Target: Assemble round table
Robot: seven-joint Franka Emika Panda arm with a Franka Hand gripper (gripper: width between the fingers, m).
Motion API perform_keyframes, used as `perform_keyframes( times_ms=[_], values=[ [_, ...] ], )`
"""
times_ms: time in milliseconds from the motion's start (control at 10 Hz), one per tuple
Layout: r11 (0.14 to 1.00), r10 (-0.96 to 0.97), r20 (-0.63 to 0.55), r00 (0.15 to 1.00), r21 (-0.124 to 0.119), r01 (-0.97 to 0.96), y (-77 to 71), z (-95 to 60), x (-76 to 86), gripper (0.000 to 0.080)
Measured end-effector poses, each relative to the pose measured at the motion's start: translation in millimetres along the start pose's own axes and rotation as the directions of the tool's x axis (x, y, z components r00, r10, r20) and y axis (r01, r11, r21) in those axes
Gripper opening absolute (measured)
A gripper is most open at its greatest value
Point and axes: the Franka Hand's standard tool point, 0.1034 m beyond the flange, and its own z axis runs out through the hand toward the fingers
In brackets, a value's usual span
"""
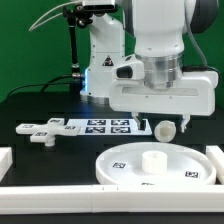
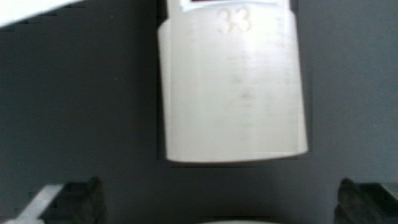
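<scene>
A Franka Panda arm's end effector (image 2: pixel 217 204) hangs above the black tabletop (image 1: pixel 40 105). Its two dark fingers (image 2: pixel 71 200) are spread wide apart, with nothing between them. In the wrist view the short cylindrical leg (image 2: pixel 231 85) fills the middle of the frame, lying on its side on the dark surface, clear of both fingertips.

In the exterior view the same leg (image 1: pixel 165 128) shows as a small white piece under the arm's broad white hand. It lies just off the end of the marker board (image 1: pixel 100 125) on the exterior view's right, and behind the large round disc (image 1: pixel 190 160).

The rimmed disc lies flat at the front of the scene with its open face up. Small black-and-white tags (image 1: pixel 122 166) are set on its inner surface and a raised hub (image 1: pixel 152 158) stands at its centre. The hub carries nothing.

The cross-shaped base piece (image 1: pixel 42 131), also tagged, stands on its short stem on the tabletop at the exterior view's left, just beside the marker board's other end. It is well apart from both leg and disc.

White border rails frame the work area: one along the front edge (image 1: pixel 60 198), one at the exterior view's left (image 1: pixel 5 158) and one at its right (image 1: pixel 215 160), close by the disc's rim.

A pale curved edge at the very foot of the wrist view is too cropped to identify.
</scene>
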Motion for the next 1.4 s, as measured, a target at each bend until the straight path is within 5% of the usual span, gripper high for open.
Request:
perform_keyframes(
  times_ms=[1000, 1400],
  values=[
    [0.998, 0.017, 0.572, 0.82, -0.058, 0.02, 1.6, 5.6, -10.6, 0.0649],
    [0.998, 0.009, 0.591, 0.806, -0.06, 0.033, -5.3, 13.3, -12.4, 0.0649]
  ],
)
